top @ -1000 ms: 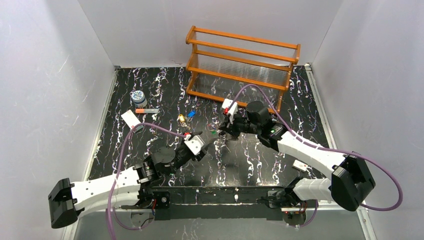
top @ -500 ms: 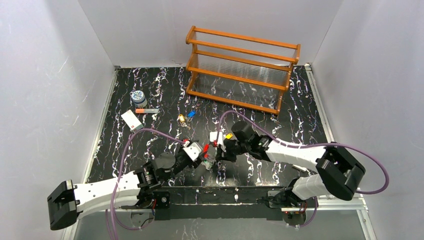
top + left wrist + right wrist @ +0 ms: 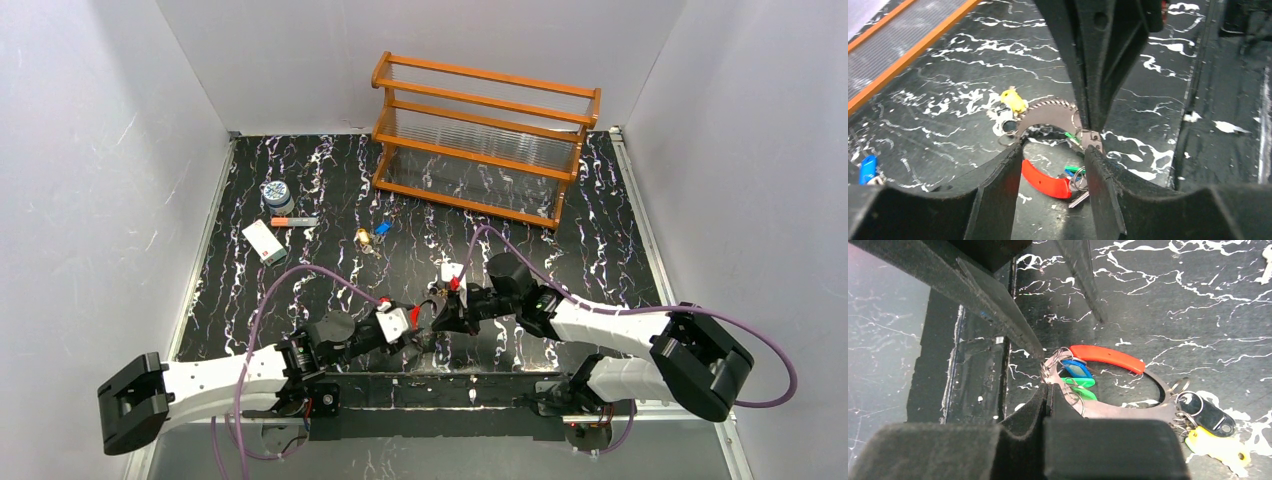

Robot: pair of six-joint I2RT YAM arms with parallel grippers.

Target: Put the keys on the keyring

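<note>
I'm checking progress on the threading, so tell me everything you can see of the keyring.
The keyring is a silvery metal loop with a curved red piece along one side. Small rings on it carry keys tagged blue, green, black and yellow. It sits low near the front edge of the table, pinched at one end by the shut right gripper; the open left gripper straddles the red piece.

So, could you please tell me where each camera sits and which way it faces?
Top view: fixed above and behind the arms, looking down on the table; both arms show.
Left wrist: on the left arm, looking between the spread fingers of the left gripper at the keyring; the right gripper shows at the top.
Right wrist: on the right arm, looking past its own shut fingers, pinched on the keyring.
Shared: both wrist views show the keyring and the yellow key.
</note>
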